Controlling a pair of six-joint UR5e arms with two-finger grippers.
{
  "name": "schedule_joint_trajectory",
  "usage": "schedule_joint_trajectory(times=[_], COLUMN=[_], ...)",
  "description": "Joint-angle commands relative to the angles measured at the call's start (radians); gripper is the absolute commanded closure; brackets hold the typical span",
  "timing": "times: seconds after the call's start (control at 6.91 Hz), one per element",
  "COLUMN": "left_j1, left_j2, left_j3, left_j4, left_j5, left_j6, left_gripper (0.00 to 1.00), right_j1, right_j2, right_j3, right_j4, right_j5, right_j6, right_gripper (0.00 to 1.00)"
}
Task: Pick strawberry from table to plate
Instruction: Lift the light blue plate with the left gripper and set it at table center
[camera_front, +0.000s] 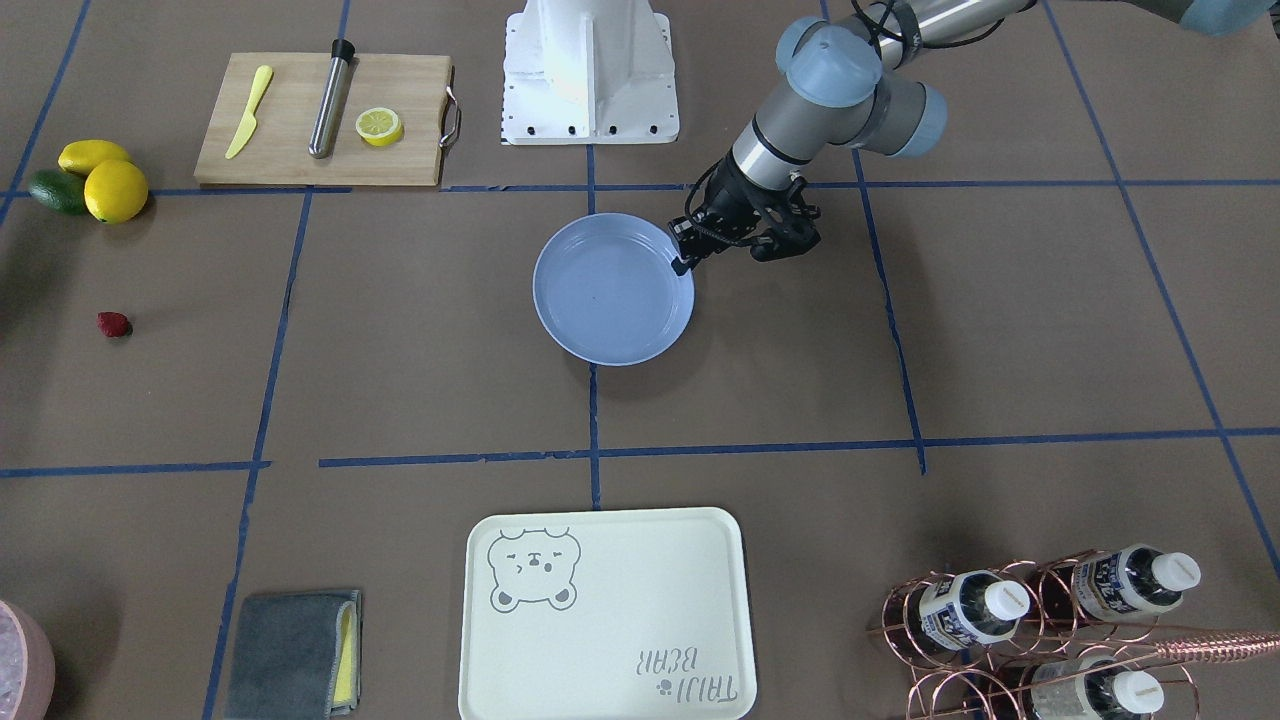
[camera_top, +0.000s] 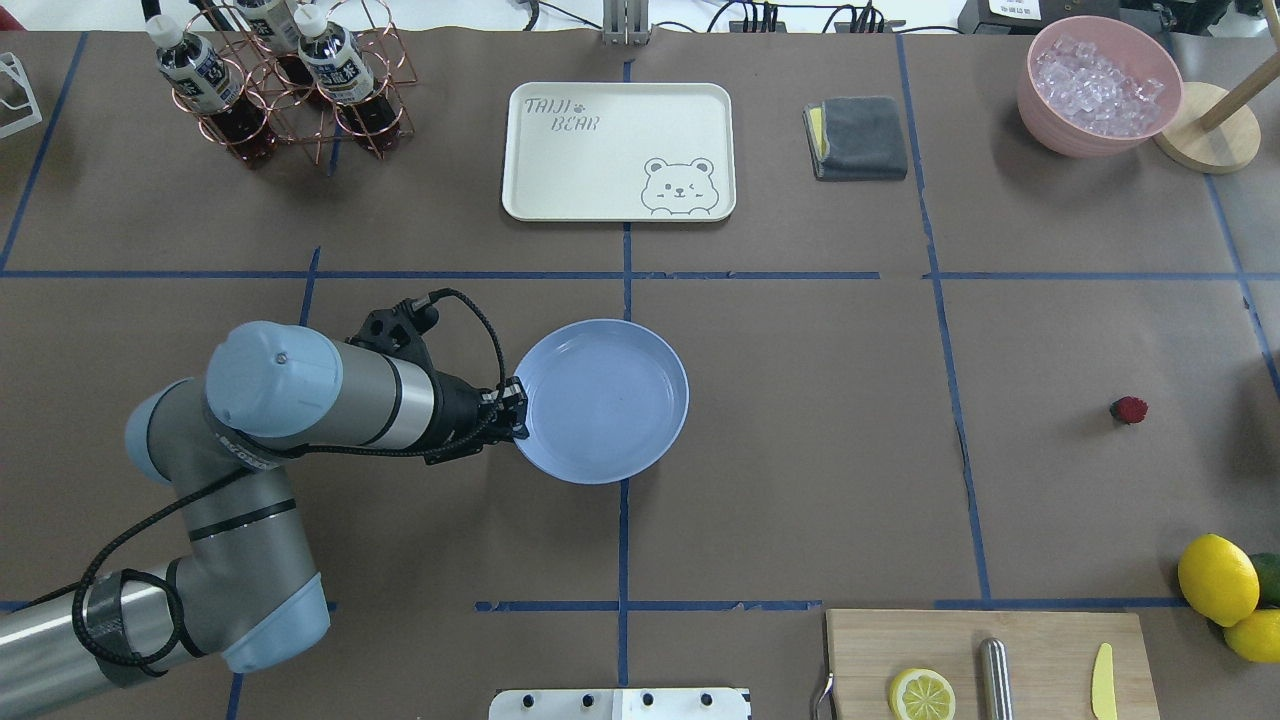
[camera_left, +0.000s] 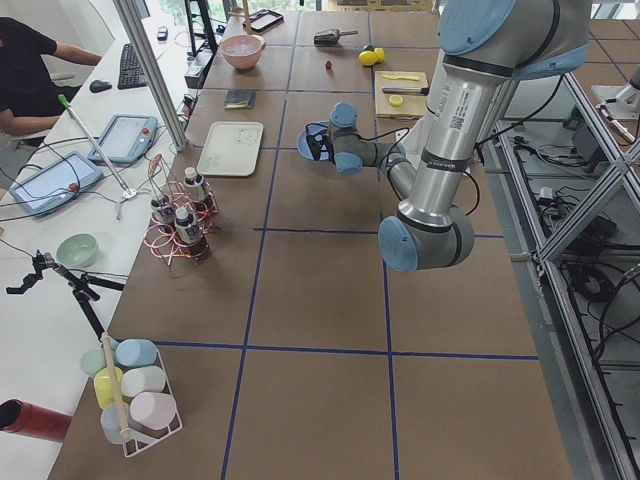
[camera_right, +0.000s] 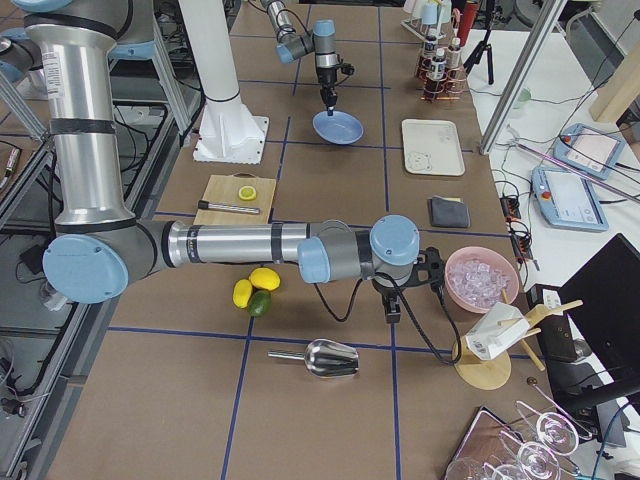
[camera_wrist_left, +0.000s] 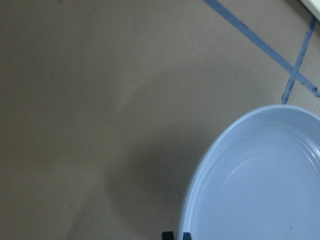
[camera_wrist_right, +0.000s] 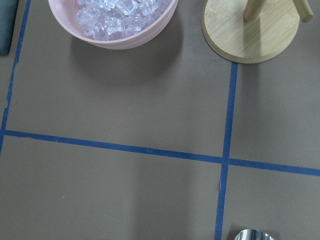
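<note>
The strawberry (camera_front: 113, 323) (camera_top: 1128, 409), small and dark red, lies alone on the brown table (camera_top: 820, 480), far out on my right side. The light-blue plate (camera_front: 612, 290) (camera_top: 600, 400) (camera_wrist_left: 260, 185) is held empty above the table, near its middle. My left gripper (camera_front: 685, 262) (camera_top: 517, 410) is at the plate's rim on the left-arm side. In the left wrist view its two dark tips stand close together astride that rim, shut on it. My right gripper (camera_right: 393, 312) shows only in the exterior right view, hanging near the pink bowl; I cannot tell its state.
A cutting board (camera_front: 320, 120) holds a yellow knife, a steel rod and a lemon half. Two lemons (camera_front: 110, 185) and an avocado lie beside it. Farther off are a cream bear tray (camera_front: 600, 620), a grey cloth (camera_front: 290, 650), a bottle rack (camera_front: 1050, 620) and an ice bowl (camera_top: 1100, 95).
</note>
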Motion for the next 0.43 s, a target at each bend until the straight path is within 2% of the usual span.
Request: schedule_joint_trajectory(times=[0.0, 0.14, 0.29], left_j1=[0.02, 0.022, 0.022], left_j2=[-0.03, -0.033, -0.03], left_j3=[0.037, 0.037, 0.033], left_j4=[-0.001, -0.001, -0.001], left_j5=[0.011, 0.009, 0.009], left_j6=[0.0, 0.006, 0.012], left_gripper=[1.0, 1.0, 0.42], right_j1=[-0.001, -0.001, -0.001], right_j2=[-0.001, -0.001, -0.001], right_j3=[-0.001, -0.003, -0.006], right_j4=[-0.002, -0.002, -0.005], right_j5=[0.004, 0.004, 0.006], right_j6=[0.002, 0.002, 0.002], right_gripper=[0.0, 0.0, 0.0])
